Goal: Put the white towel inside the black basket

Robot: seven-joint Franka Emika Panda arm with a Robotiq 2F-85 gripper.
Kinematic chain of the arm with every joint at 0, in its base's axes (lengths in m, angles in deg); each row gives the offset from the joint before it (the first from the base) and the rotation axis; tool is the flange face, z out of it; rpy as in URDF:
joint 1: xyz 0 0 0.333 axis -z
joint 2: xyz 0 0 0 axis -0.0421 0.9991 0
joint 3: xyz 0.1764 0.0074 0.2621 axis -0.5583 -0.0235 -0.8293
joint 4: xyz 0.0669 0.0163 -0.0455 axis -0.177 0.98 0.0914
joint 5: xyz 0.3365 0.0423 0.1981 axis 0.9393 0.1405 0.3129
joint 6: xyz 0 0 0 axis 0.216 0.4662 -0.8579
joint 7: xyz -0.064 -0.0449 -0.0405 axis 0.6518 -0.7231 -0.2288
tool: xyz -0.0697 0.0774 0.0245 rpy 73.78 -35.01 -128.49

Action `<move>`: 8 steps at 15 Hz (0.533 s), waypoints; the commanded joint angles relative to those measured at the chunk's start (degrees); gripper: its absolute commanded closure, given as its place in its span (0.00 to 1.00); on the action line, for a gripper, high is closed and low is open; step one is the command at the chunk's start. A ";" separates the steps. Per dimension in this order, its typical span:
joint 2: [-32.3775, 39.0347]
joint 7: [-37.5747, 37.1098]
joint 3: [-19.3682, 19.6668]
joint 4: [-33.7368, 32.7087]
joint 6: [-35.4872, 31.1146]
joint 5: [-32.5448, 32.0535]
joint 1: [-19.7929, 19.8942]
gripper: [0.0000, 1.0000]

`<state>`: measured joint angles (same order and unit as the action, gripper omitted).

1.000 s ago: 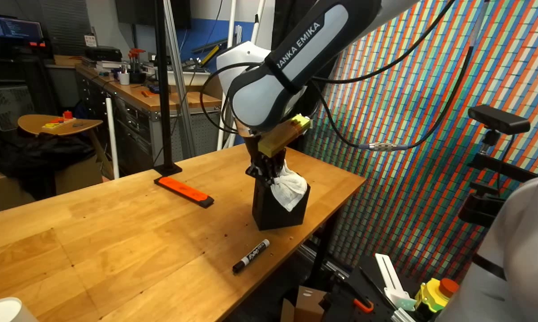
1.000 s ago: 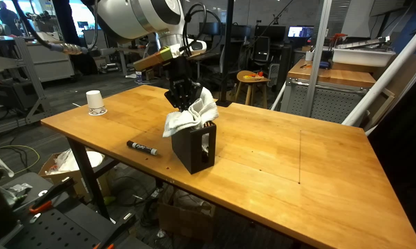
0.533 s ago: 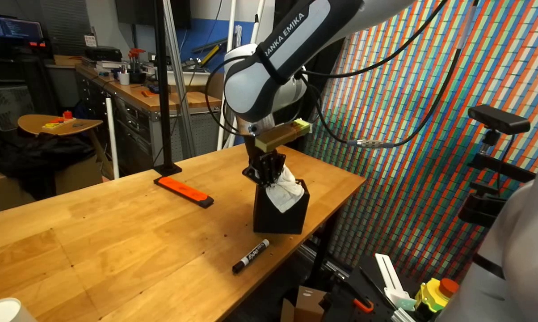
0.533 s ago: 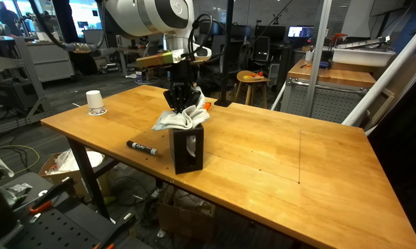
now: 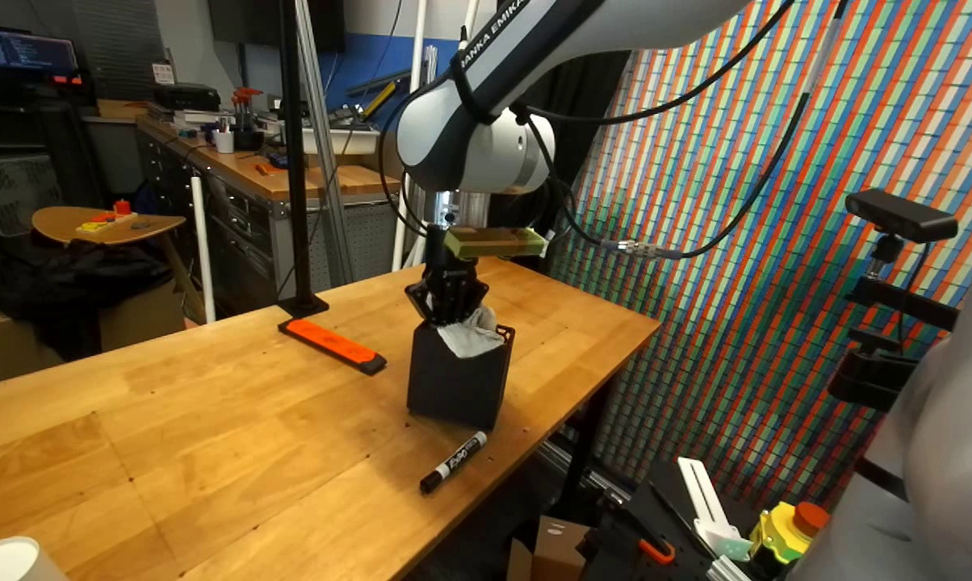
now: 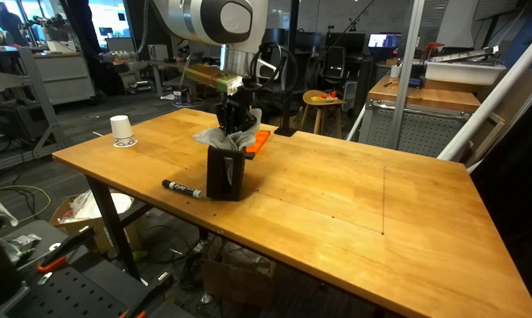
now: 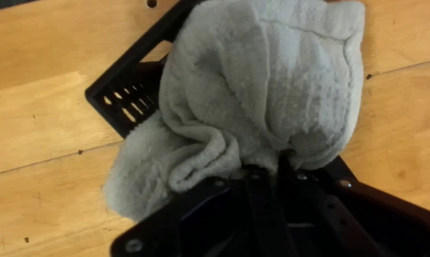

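Observation:
The white towel is bunched at the top of the black basket. Part of it hangs over the rim, and some shows through the slot in the basket's side in an exterior view. My gripper points down over the basket mouth. In the wrist view, its fingers are close together with towel pinched between them; the tips are partly hidden in the folds. The towel covers most of the basket opening there, leaving one corner and rim in sight. The basket stands slightly turned, close to the marker.
A black marker lies close to the basket near the table edge. An orange and black bar lies farther back beside a black post. A white paper cup stands at the table's far end.
My gripper, the towel and the basket have shifted together, leftward in both exterior views. The basket has turned and come nearer the marker. The gripper has kept its hold on the towel.

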<state>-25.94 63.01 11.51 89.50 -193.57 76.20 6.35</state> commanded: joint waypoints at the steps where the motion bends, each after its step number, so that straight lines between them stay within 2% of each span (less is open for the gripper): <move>1: 3.83 1.34 -0.33 -1.09 -6.59 1.95 -0.36 0.97; 4: 3.85 -4.27 0.53 -1.05 -10.25 -3.27 -1.53 0.97; 8: 2.58 -13.68 0.83 -0.72 -11.51 -11.94 -4.29 0.97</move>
<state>-23.99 56.27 11.46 89.10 -202.84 70.31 4.68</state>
